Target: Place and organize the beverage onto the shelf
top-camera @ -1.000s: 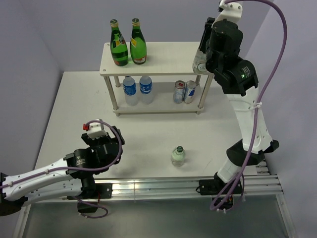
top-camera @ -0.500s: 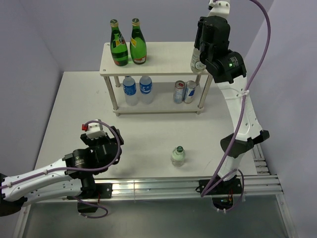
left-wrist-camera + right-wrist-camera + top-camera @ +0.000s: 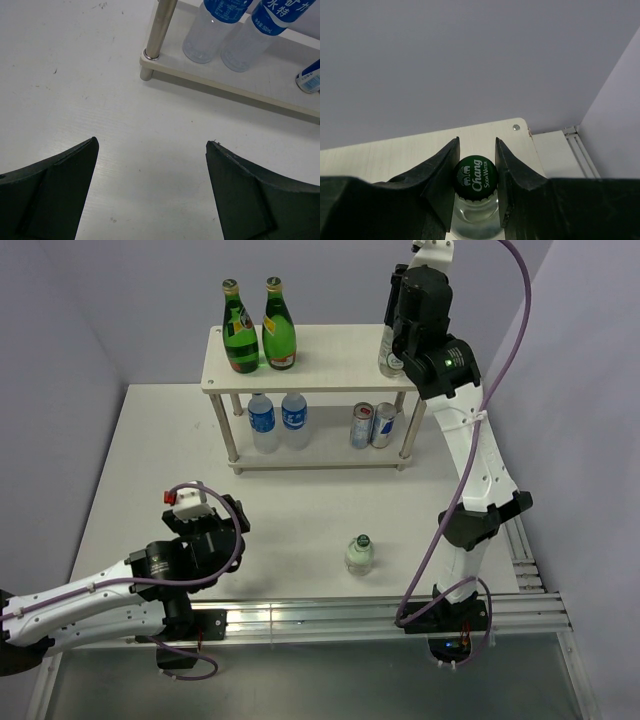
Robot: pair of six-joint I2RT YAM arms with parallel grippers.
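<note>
The shelf stands at the back of the table. Its top board holds two green glass bottles. My right gripper is shut on the green cap of a clear soda water bottle, held upright over the right end of the top board. I cannot tell whether its base touches the board. A second clear bottle with a green cap stands on the table in front. My left gripper is open and empty, low over the table.
The lower tier holds two blue-labelled water bottles on the left and two cans on the right. A silver shelf leg shows ahead of my left gripper. Walls close in behind and to the right.
My right arm has carried the clear bottle left and back a little, over the right end of the top board. The left arm has not moved.
</note>
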